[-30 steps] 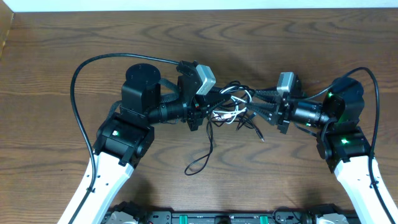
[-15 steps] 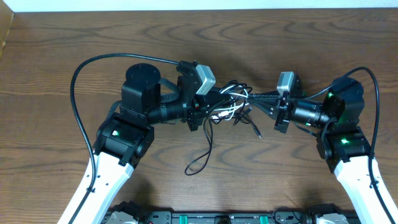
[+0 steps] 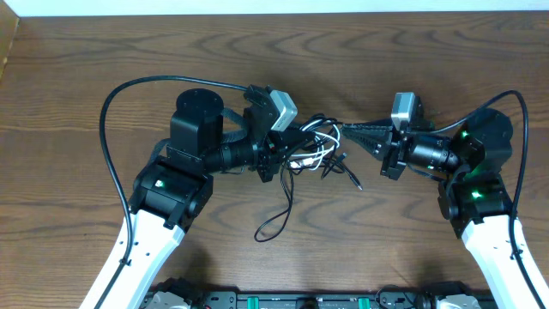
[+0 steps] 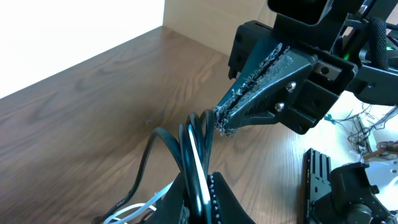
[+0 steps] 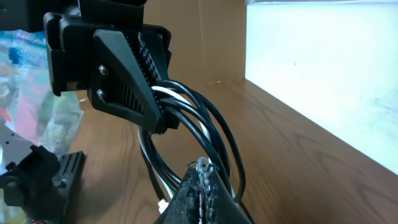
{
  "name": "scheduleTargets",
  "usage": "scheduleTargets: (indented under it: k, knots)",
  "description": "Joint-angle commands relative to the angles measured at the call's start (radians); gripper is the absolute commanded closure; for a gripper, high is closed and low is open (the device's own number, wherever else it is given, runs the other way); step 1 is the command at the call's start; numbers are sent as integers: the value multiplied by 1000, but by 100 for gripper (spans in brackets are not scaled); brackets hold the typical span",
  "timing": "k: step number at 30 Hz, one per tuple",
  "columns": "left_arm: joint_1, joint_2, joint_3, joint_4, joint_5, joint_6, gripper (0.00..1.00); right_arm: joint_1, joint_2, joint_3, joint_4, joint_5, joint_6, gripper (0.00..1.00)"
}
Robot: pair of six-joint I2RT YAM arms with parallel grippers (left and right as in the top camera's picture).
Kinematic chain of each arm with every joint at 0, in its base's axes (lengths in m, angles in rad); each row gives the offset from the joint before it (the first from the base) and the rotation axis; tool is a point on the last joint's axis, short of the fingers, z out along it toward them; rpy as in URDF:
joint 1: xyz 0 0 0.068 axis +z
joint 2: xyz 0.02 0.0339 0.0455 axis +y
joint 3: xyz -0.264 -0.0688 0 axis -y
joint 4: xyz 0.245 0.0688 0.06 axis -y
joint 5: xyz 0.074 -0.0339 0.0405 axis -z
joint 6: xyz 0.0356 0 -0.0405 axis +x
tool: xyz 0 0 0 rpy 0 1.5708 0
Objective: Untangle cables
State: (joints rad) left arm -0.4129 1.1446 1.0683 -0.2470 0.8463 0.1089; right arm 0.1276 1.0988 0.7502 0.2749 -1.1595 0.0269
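The cables (image 3: 319,153) are a knot of thin black cords and one white cord, hanging between my two grippers at mid-table. My left gripper (image 3: 296,142) is shut on the bundle; in the left wrist view (image 4: 198,186) black and white cords (image 4: 186,140) run up out of its jaws. My right gripper (image 3: 346,128) is shut and empty at the bundle's right side; its own view (image 5: 202,167) shows bare, worn tips, with cord loops (image 5: 205,118) hanging from the left gripper (image 5: 158,124). A black loop (image 3: 276,221) trails toward the front. A plug end (image 3: 354,183) lies loose.
The left arm's thick black cable (image 3: 129,94) arcs over the table's left side, and the right arm's cable (image 3: 517,116) arcs at the right. A black rail (image 3: 300,301) runs along the front edge. A cardboard box corner (image 3: 7,39) sits at far left.
My right gripper has risen slightly and closed. The left gripper has held still on the bundle.
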Motion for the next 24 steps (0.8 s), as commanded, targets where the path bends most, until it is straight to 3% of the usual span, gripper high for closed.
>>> scheduleTargets:
  k: [1, 7, 11, 20, 24]
  knots:
    - [2, -5, 20, 1, -2, 7, 93, -4, -10, 2, 2, -23, 29, 99]
    - [2, -5, 20, 11, -1, 6, 92, -4, -8, 2, -87, -22, -74, 99]
    - [2, -6, 20, 45, 1, -44, 92, -5, -5, 2, -179, -17, -193, 88]
    - [2, -6, 20, 55, 49, -42, 92, -4, -5, 2, -212, 117, -177, 75]
    - [2, -6, 20, 56, 63, -42, 92, -3, -5, 2, -188, 117, -142, 62]
